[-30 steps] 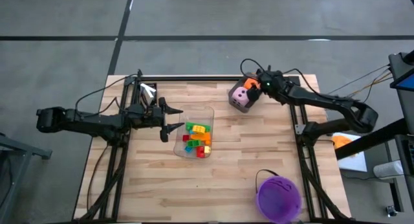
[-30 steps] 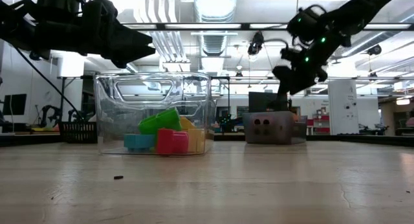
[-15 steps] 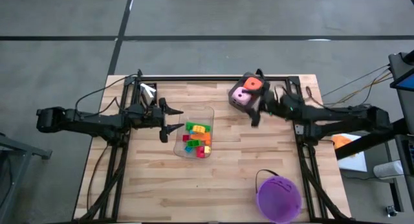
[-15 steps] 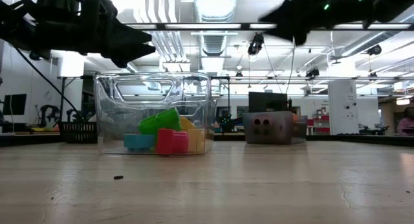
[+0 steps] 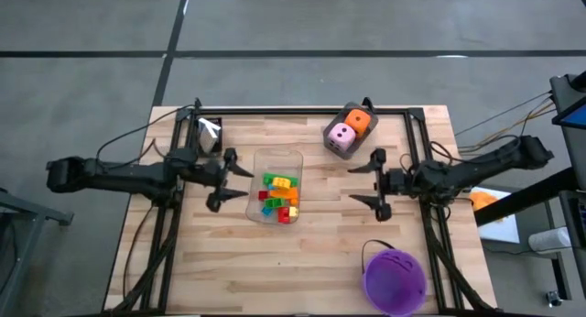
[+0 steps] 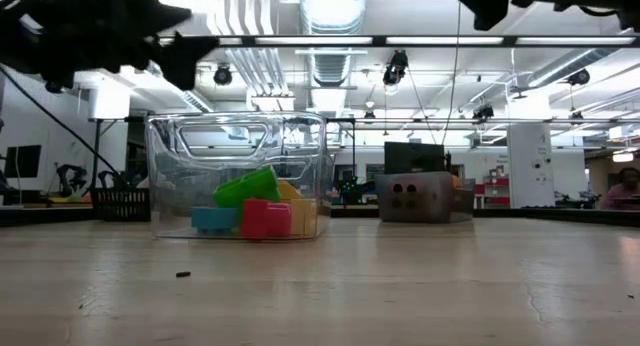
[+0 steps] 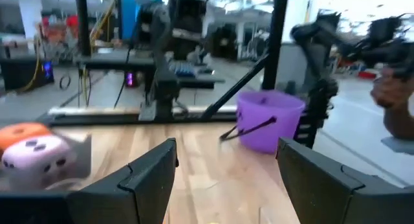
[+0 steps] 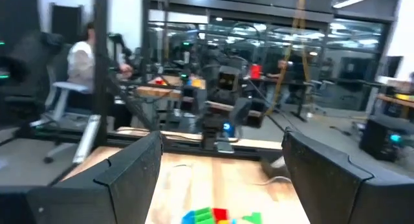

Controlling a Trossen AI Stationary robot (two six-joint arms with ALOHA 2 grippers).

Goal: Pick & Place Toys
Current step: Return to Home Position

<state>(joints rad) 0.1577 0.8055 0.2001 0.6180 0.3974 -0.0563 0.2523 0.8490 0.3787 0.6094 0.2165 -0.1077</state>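
Left gripper (image 5: 236, 180): fingers spread wide, nothing between them, raised above the table (image 5: 320, 253) and aimed across at the right gripper (image 5: 357, 183). Just ahead of its fingertips, a clear tray (image 5: 276, 155), upright on the wood. Inside, a heap of toy bricks (image 5: 279, 196) in green, yellow, red, orange and teal, resting on the tray's floor and gathered at the end nearer the table's front edge. From table height, a tilted green brick on top of a teal one and a red one (image 6: 250, 208), all behind the tray's see-through wall (image 6: 180, 156). Off to the left gripper's side, towards the far edge, a small black basket with a grey-and-white object in it, standing on the table. Right gripper: likewise released and empty, hanging in the air on the opposite side of the tray, so the tray sits between the two. Ahead of it and off towards the far edge, a grey bin (image 5: 341, 149) holding a pink dice (image 5: 340, 133) and an orange dice (image 5: 358, 120), touching, the orange one farther back. Well apart from the right gripper, towards the front edge, a purple bucket (image 5: 395, 278), upright; seen past the left gripper's fingers (image 7: 152, 175) as well, handle down against its side (image 7: 268, 120).
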